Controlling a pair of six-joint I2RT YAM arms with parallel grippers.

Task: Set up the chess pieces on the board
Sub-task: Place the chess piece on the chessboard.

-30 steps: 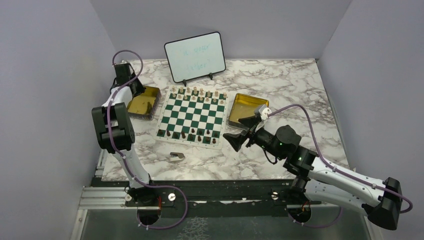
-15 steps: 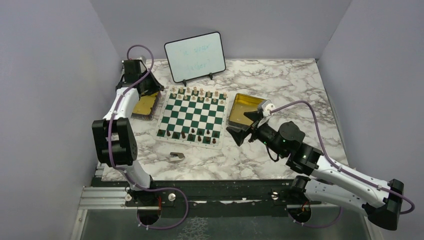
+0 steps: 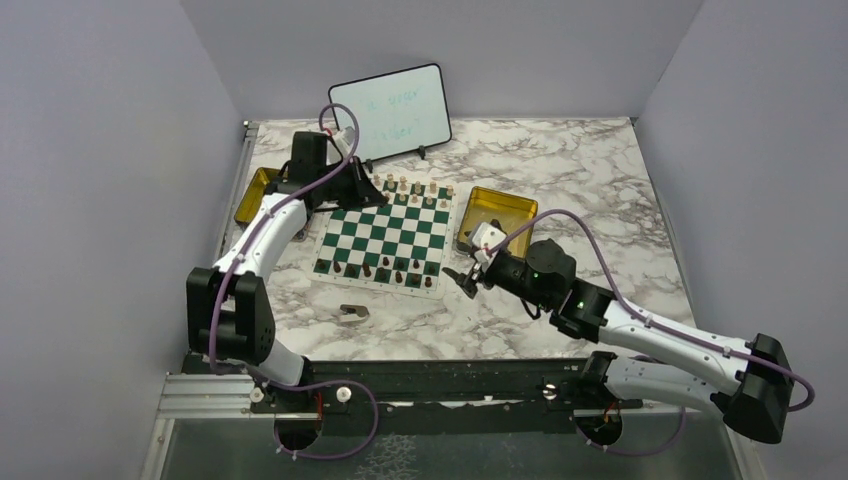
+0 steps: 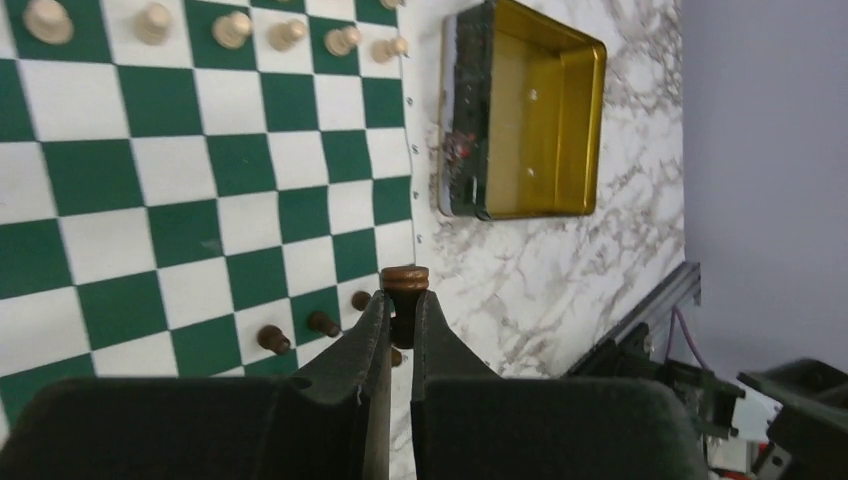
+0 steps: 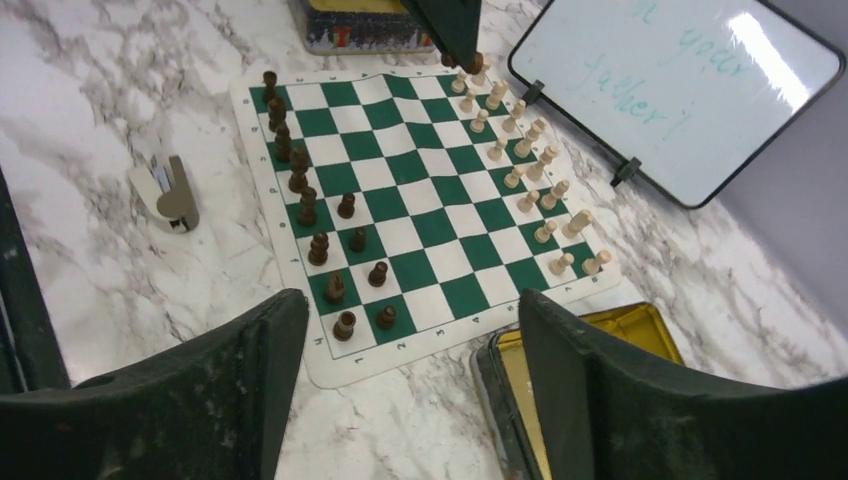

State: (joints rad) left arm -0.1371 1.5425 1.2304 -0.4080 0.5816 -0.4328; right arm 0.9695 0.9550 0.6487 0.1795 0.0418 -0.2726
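Left jaws, now over board [image 4: 180, 150], around round-capped piece [image 4: 404, 279]

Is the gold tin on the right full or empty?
Empty: the tin shows only its bare gold floor, nothing inside.

So here's what we've got lying around. A white rectangular whiteboard with a black rim [image 3: 390, 113] is propped at the back of the white-and-grey marble surface [image 3: 560, 160], leaning on two little black feet. There's faint teal handwriting on it, which we can't really read from above. A gold square metal tin [image 3: 500, 205] sits on the right side and a second gold tin [image 3: 250, 195] on the left, well apart, with the left one partly hidden in the top view. The outer walls of the right one look dark and printed. Toward the front we see a small brownish-grey and white stapler-like device lying alone on the marble. There are pale lavender walls [image 3: 100, 150] all around, and a silver aluminium rail [image 3: 200, 395] runs along the near edge.
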